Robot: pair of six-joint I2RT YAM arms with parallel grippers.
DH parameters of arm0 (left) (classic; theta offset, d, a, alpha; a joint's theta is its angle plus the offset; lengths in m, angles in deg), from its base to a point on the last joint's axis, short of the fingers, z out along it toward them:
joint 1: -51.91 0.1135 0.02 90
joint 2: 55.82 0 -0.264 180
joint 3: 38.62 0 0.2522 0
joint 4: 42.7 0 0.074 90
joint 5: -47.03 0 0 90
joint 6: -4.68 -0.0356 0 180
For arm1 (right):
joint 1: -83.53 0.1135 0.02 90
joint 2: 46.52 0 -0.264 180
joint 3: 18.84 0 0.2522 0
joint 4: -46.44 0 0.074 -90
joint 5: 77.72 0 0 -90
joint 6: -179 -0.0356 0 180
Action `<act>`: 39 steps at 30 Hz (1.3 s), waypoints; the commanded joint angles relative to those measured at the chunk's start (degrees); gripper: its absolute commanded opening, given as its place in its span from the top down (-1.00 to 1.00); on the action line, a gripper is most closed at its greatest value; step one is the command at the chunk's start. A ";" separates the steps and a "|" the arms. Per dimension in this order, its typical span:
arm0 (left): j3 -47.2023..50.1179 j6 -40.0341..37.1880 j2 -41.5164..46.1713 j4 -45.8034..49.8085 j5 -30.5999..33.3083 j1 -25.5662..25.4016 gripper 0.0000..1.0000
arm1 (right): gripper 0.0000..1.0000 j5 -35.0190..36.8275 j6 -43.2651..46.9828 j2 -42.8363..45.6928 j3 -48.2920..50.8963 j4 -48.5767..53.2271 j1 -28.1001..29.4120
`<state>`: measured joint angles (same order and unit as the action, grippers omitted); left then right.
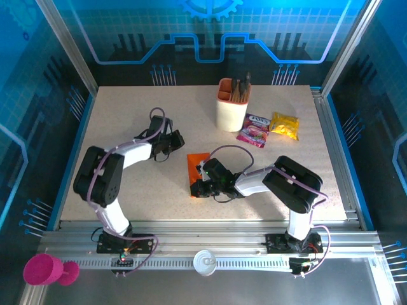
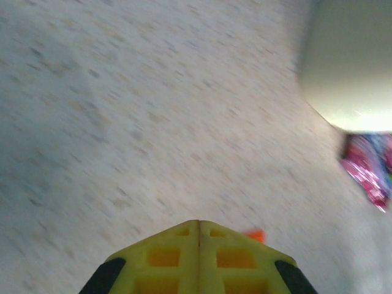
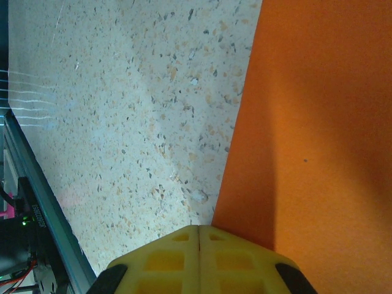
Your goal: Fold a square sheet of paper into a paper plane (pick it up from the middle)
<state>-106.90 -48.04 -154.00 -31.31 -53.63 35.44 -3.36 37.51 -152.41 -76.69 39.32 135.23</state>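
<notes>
The orange sheet of paper (image 1: pixel 196 163) lies flat near the table's middle, and in the right wrist view the sheet of paper (image 3: pixel 312 135) shows a straight left edge. A paper plane shape is out of view. My right gripper (image 1: pixel 199 188) is low at the sheet's near edge, and in its own view the right gripper (image 3: pixel 199 228) has its yellow fingers pressed together on the paper's edge. My left gripper (image 1: pixel 175 139) hovers left of the sheet and behind it. The left gripper (image 2: pixel 198 222) is shut and empty, with a corner of the orange paper (image 2: pixel 256 235) beside it.
A beige-and-orange pen cup (image 1: pixel 232 104) stands at the back centre, with a pink packet (image 1: pixel 254 131) and a yellow packet (image 1: pixel 284 124) to its right. The cup (image 2: pixel 349 67) and the pink packet (image 2: pixel 367 174) lie ahead of the left gripper. An aluminium rail (image 3: pixel 43 202) borders the table.
</notes>
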 commanded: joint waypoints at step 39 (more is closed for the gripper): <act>4.53 -4.93 -8.44 -1.92 -3.10 -6.11 1.00 | 1.00 -3.64 5.19 -0.27 -11.85 12.46 -5.68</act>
<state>-102.29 -51.41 -160.40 -35.70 -56.97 29.61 -6.29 42.34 -150.03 -86.77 52.08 129.61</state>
